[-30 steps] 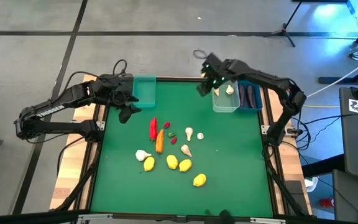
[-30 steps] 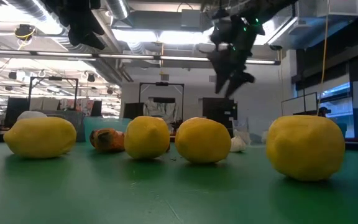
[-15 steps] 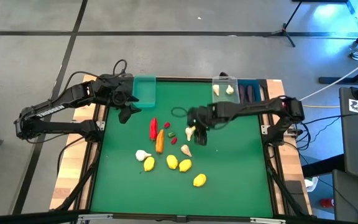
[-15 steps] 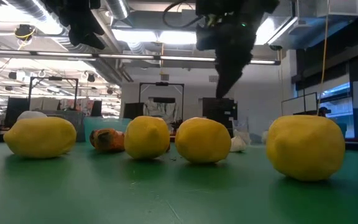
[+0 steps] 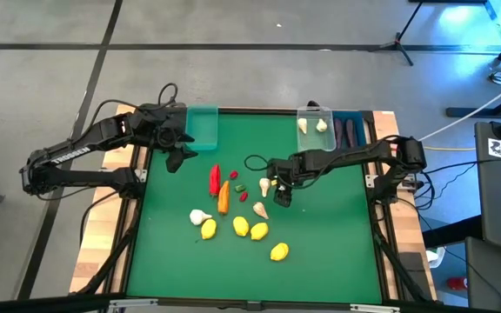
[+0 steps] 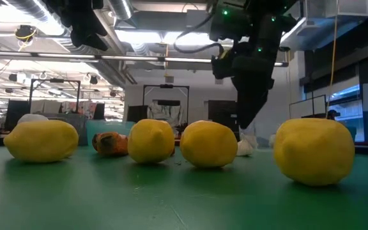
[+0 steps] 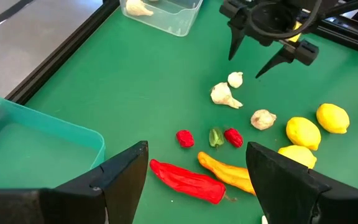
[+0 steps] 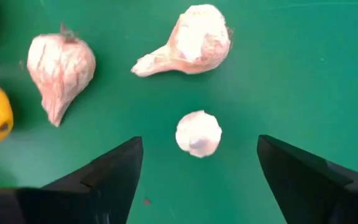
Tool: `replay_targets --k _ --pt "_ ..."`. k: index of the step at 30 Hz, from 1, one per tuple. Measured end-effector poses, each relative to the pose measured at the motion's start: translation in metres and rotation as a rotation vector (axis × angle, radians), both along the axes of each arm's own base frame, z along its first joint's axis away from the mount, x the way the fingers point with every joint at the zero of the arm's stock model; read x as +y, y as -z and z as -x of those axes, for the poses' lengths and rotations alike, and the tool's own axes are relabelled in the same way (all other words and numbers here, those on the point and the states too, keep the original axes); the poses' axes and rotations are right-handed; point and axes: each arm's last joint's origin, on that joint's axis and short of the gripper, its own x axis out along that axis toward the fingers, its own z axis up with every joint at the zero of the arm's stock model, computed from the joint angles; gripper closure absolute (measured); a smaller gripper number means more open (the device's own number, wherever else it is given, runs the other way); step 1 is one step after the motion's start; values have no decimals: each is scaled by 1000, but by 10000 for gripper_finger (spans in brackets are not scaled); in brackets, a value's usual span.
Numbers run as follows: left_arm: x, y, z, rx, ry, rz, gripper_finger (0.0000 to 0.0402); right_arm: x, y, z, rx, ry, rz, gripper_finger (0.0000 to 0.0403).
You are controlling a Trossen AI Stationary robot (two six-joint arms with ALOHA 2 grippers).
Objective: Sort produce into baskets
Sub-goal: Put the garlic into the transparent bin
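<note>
1. Right gripper open, poised over mat centre; small garlic bulb lies between its fingers.
2. Two bigger garlic bulbs just to the left.
3. Left gripper open, empty, beside teal bin.

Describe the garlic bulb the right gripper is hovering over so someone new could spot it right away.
Start at the green table and find the right gripper near its middle, fingers open and pointing down. Between them lies a small garlic bulb. It is the smallest and roundest of the three bulbs there; the other two bulbs are bigger, with pointed stems.
</note>
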Motion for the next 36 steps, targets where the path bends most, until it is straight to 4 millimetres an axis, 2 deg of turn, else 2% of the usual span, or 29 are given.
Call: replay_targets --k 5,18,23,27,36 --pt "0 0 0 1 3 -3 135 0 7 -1 -29 5 1 96" --pt "0 0 0 5 2 -1 135 -1 44 -7 66 19 21 104" --pt "0 0 0 4 0 2 135 -1 49 -7 89 39 16 109" --pt "0 0 0 4 0 2 135 -1 49 -7 88 46 22 140" --pt "0 0 0 5 3 0 135 -1 49 -7 87 43 9 250"
